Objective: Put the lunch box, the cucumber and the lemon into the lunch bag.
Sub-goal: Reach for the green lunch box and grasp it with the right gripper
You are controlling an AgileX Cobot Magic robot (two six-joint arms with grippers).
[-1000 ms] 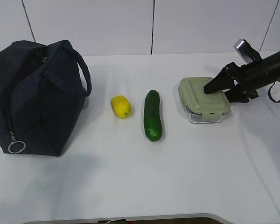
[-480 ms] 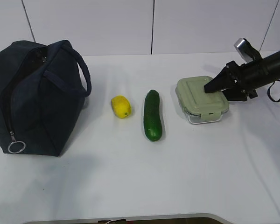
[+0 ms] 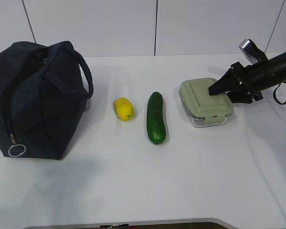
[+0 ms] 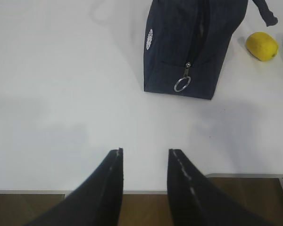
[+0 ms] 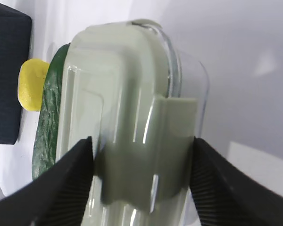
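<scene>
Open table (image 3: 133, 176) lies between lunch bag (image 3: 33, 100) and lemon (image 3: 123, 109); cucumber (image 3: 156, 117) flanks lunch box (image 3: 206, 101).

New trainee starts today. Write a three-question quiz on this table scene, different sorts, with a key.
1. True or false: the lemon lies between the bag and the cucumber.
2. Multiple choice: the right gripper has its fingers on either side of the A) cucumber B) lunch box C) bag handle.
3. Fill in: the bag's zipper pull ends in a metal ____.

Key: 1 true; 2 B; 3 ring.
</scene>
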